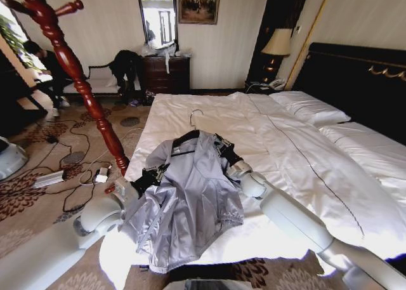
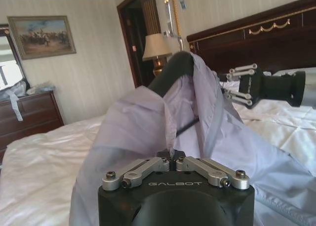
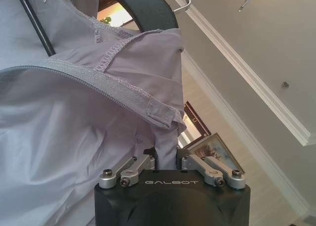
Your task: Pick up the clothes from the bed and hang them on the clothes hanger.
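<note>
Over the bed [image 1: 304, 150], two grippers (left [image 1: 154, 176], right [image 1: 223, 147]) each clamp jaws on one jacket [image 1: 190, 201] draped over one hanger [image 1: 188, 136]

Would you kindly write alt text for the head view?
Both grippers hold a light grey jacket draped on a black hanger above the white bed, the left gripper at the front opening edge and the right gripper at one shoulder.

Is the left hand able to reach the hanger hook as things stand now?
Probably not at once. The left hand is shut on the jacket's front opening edge, and the right hand pinches one shoulder. The hook stands bare in the air above the collar.
</note>
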Motion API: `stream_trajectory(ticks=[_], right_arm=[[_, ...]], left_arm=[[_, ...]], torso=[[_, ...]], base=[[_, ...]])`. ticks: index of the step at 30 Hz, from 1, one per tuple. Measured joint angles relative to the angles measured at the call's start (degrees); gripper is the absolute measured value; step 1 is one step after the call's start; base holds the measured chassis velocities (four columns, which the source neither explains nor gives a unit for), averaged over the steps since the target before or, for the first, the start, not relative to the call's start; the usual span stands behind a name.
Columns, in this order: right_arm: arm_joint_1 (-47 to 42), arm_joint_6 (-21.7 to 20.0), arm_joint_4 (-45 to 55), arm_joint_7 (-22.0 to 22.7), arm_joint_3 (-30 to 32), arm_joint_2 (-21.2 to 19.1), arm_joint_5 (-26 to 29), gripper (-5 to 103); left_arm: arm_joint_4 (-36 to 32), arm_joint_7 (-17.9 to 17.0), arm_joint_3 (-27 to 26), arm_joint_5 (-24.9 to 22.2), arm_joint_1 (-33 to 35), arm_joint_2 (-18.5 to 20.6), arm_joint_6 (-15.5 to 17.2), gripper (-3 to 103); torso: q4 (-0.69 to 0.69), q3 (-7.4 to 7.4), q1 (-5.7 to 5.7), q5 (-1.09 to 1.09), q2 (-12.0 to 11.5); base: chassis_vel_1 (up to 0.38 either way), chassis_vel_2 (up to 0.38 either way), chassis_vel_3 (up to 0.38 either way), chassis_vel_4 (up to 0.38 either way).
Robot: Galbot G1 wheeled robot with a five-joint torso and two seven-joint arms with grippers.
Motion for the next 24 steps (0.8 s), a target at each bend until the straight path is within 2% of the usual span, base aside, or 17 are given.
stream_trajectory(ticks=[7, 9, 12, 15, 21, 24], right_arm=[[0.9, 0.2, -1.3, -0.3, -1.3, 0.7, -0.8, 18], [1.4, 0.2, -1.9, -0.4, -2.3, 1.5, -1.1, 18], [1.5, -0.1, -2.1, -0.5, -2.7, 2.0, -1.4, 18], [1.7, -0.7, -2.1, -0.7, -3.4, 2.8, -1.5, 18], [2.4, -1.1, -2.0, -0.9, -4.1, 3.2, -1.4, 18], [2.6, -1.1, -2.0, -1.1, -4.4, 3.3, -1.4, 18]], left_arm=[[-1.6, -1.7, -2.4, -3.7, -3.1, 1.5, -0.2, 1], [-1.5, -2.3, -2.9, -4.9, -5.2, 2.6, -0.5, 1], [-1.3, -2.8, -2.4, -6.2, -7.6, 3.2, -0.5, 1], [-1.1, -3.3, -1.5, -8.8, -12.2, 4.0, 0.0, 1], [0.9, -3.3, -0.1, -11.0, -18.5, 4.3, 0.6, 1], [2.9, -3.3, 4.9, -12.5, -25.9, 4.0, 1.0, 1]], torso=[[-0.02, 0.00, 0.00, 0.00, 0.0], [0.03, 0.00, 0.00, 0.01, 0.0], [0.02, 0.00, 0.00, -0.01, 0.0], [-0.01, 0.00, 0.00, 0.01, 0.0], [0.01, 0.00, 0.00, 0.00, 0.0], [0.01, 0.00, 0.00, 0.00, 0.0]], base=[[0.000, 0.000, 0.000, 0.000], [0.000, 0.000, 0.000, 0.000], [0.000, 0.000, 0.000, 0.000], [0.000, 0.000, 0.000, 0.000], [0.000, 0.000, 0.000, 0.000], [0.000, 0.000, 0.000, 0.000]])
